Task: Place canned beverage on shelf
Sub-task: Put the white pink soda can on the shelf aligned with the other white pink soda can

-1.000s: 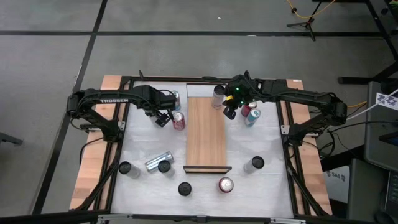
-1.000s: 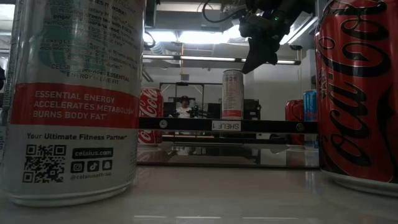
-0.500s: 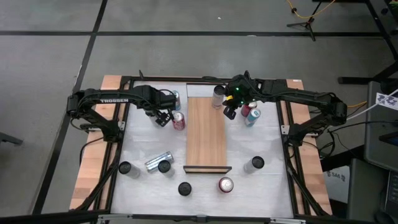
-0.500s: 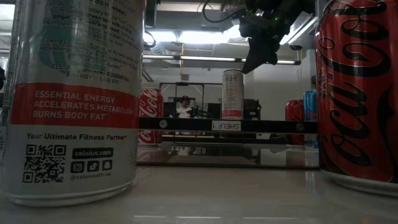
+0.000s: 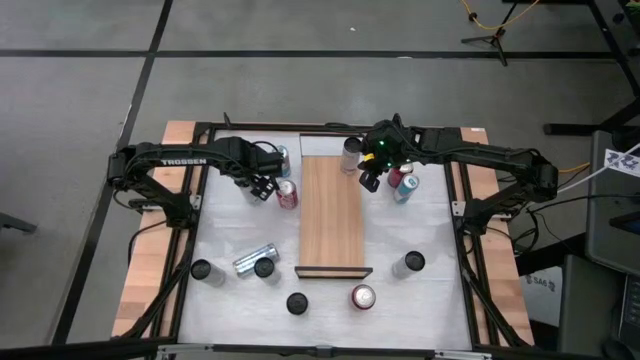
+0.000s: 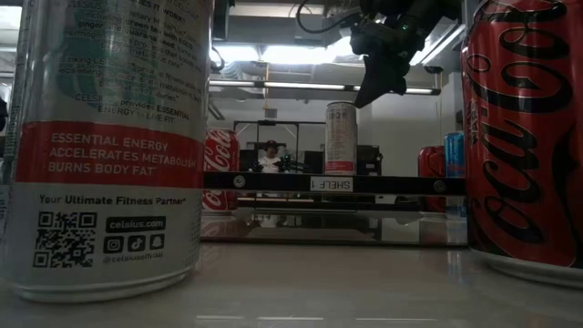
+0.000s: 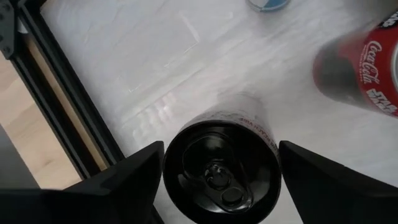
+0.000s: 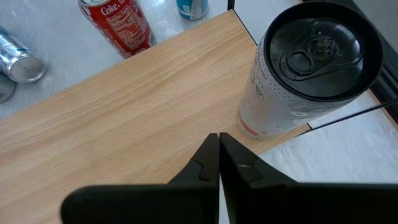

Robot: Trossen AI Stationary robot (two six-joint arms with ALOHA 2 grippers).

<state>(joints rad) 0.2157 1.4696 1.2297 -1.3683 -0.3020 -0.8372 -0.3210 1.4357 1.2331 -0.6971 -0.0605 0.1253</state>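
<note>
The shelf [image 5: 332,215] is a light-brown plank in the table's middle, with a dark lip at its near end. A white can with a black top [image 5: 351,155] stands on its base at the shelf's far right corner [image 8: 311,68]. My right gripper [image 5: 370,180] is shut and empty just above the shelf beside that can [image 8: 217,155]. My left gripper [image 5: 263,184] is open left of the shelf, its fingers on either side of a black-topped can [image 7: 221,180] that stands on the white table. In the high view the gripper hides this can. My left gripper comes from above, pointing down, with one finger [image 7: 140,171] on each side of the black-topped can's upper wall [image 7: 249,118]. I cannot tell whether the fingers touch the can. The can stands upright on the table.
A red cola can [image 5: 287,194] stands between my left gripper and the shelf, and a blue can [image 5: 283,157] stands farther back. A red and a blue can [image 5: 403,184] stand right of the shelf. Several more cans [image 5: 258,263] stand or lie near the table's near edge.
My left gripper has begun to close a little, over the black-topped can. My right gripper and the can on the shelf have kept still.
</note>
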